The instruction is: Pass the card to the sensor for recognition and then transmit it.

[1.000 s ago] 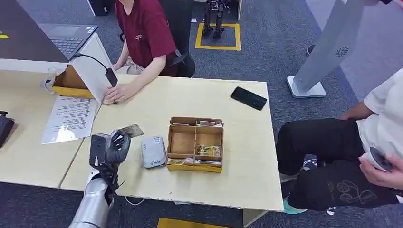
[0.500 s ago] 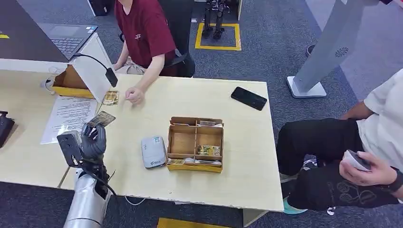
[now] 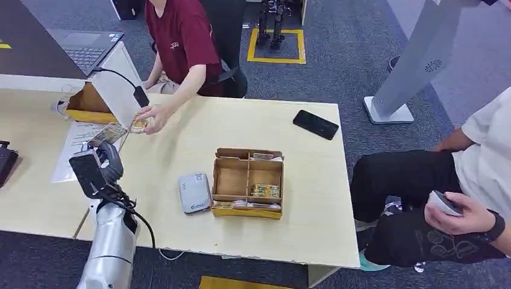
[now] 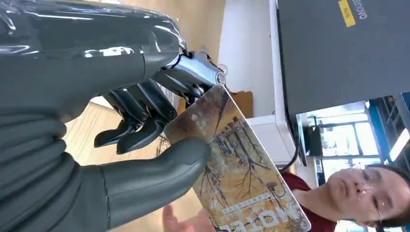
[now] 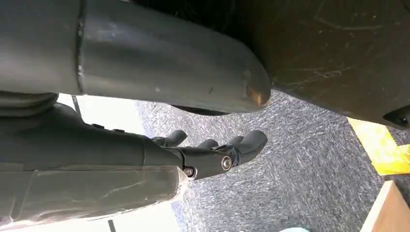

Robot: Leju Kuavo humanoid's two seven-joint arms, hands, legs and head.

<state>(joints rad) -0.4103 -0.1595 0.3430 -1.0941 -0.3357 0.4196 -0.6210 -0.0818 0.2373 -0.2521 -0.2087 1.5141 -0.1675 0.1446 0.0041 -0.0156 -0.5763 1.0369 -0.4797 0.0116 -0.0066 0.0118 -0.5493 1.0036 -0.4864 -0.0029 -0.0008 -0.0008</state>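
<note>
A: Where is the card (image 4: 241, 174) sitting?

B: It is being pinched between thumb and fingers (image 4: 140, 113) of the left robot hand (image 3: 103, 164), raised over the surface (image 3: 301, 150) edge, near the seated person's outstretched hand (image 3: 153, 115).

A: And the sensor (image 3: 194, 192)?

B: It is lying well apart, beside the cardboard organiser (image 3: 247, 182).

A: The right robot hand (image 5: 212, 152)?

B: It is hanging over the carpet, fingers apart, holding nothing.

A: The risk?

B: The thin pinch is probably letting the card tilt or slip during handover
</note>
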